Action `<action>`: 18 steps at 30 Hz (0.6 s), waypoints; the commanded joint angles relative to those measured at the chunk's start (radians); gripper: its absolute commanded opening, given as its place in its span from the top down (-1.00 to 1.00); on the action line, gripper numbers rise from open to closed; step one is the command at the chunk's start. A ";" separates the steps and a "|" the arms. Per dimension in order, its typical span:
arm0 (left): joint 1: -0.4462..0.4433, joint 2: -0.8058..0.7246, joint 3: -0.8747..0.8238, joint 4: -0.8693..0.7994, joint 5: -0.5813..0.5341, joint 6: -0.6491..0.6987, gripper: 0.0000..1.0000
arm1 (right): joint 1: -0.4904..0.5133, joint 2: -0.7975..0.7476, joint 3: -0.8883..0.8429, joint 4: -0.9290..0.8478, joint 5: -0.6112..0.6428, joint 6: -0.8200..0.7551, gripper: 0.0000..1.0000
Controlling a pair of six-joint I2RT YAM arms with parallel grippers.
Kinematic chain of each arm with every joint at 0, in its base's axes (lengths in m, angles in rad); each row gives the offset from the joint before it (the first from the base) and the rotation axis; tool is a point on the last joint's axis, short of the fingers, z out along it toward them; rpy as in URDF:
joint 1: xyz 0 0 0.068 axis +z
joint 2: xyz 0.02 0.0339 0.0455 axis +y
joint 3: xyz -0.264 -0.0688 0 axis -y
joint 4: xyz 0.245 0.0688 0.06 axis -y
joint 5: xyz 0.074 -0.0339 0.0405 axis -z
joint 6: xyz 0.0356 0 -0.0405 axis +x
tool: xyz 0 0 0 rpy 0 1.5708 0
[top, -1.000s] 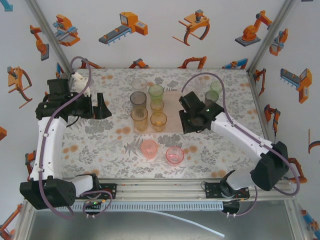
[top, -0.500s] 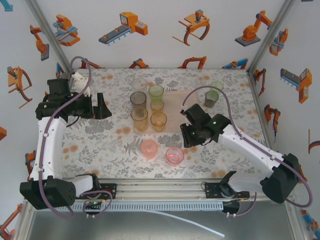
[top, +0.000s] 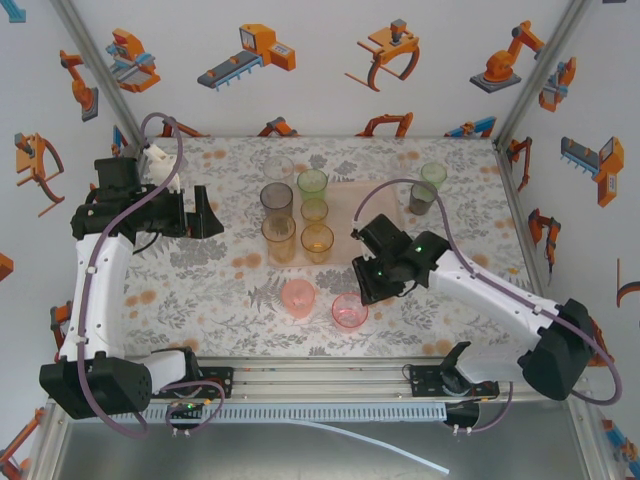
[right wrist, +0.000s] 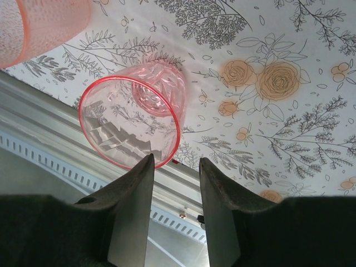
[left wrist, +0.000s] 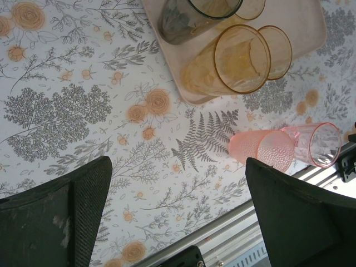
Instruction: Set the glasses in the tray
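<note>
Right wrist view has the right pincer (right wrist: 175, 164) part-open and empty close to a clear pink tumbler (right wrist: 130, 119), while the left pincer (left wrist: 178, 167) gapes wide, empty, near the tray (left wrist: 308, 22).

tray (top: 342, 196) pale pink | cloth (top: 200, 272) grey-orange floral | far glass (top: 278, 166) perhaps clear

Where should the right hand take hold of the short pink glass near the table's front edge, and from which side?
Pinch its rim wall, one finger inside and one outside, coming down from above. The short pink glass stands upright with its mouth open, and it looks wider than the gap of the right hand. The side away from the paler pink glass is probably best.
</note>
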 commanded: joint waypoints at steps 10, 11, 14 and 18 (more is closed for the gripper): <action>0.007 -0.008 -0.012 0.004 0.026 0.002 -0.94 | 0.033 0.040 -0.040 0.051 0.005 0.043 0.23; 0.007 -0.008 -0.014 0.004 0.027 0.002 -0.94 | 0.034 0.046 -0.042 0.052 0.007 0.042 0.23; 0.006 -0.008 -0.012 0.004 0.028 0.002 -0.94 | 0.037 0.061 -0.040 0.043 0.019 0.040 0.24; 0.006 -0.007 -0.010 0.004 0.027 0.001 -0.94 | 0.039 0.073 -0.038 0.035 0.039 0.039 0.25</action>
